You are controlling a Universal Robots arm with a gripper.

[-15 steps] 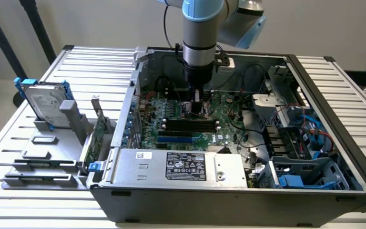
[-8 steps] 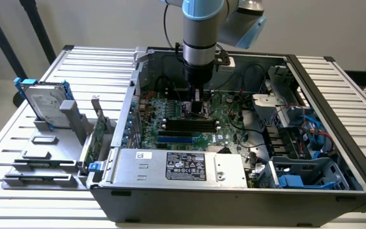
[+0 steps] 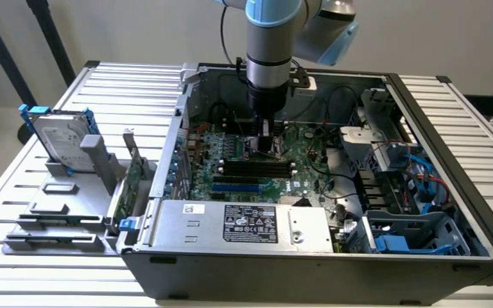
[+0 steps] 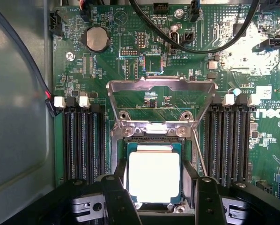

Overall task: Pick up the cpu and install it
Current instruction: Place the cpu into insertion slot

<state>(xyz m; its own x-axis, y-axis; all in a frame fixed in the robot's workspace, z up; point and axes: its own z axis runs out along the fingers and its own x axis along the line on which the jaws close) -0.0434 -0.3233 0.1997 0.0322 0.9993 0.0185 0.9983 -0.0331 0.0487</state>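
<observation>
The cpu (image 4: 154, 176), a small square chip with a pale silver top, sits level in the socket frame on the green motherboard (image 4: 107, 65). My gripper (image 4: 155, 190) has its black fingers (image 4: 119, 192) pressed against the chip's two opposite edges, shut on it. The socket's metal load plate (image 4: 161, 84) stands flipped open just beyond the chip. In the exterior view, the gripper (image 3: 268, 146) reaches straight down into the open computer case (image 3: 315, 263), onto the middle of the motherboard (image 3: 229, 163).
Black memory slots (image 4: 81, 140) flank the socket on both sides, and black cables (image 4: 196, 44) arc over the board. A grey labelled metal box (image 3: 246, 224) fills the case's near side. On the exterior view's left, a silver hard drive with blue brackets (image 3: 58, 138) stands in a grey rack.
</observation>
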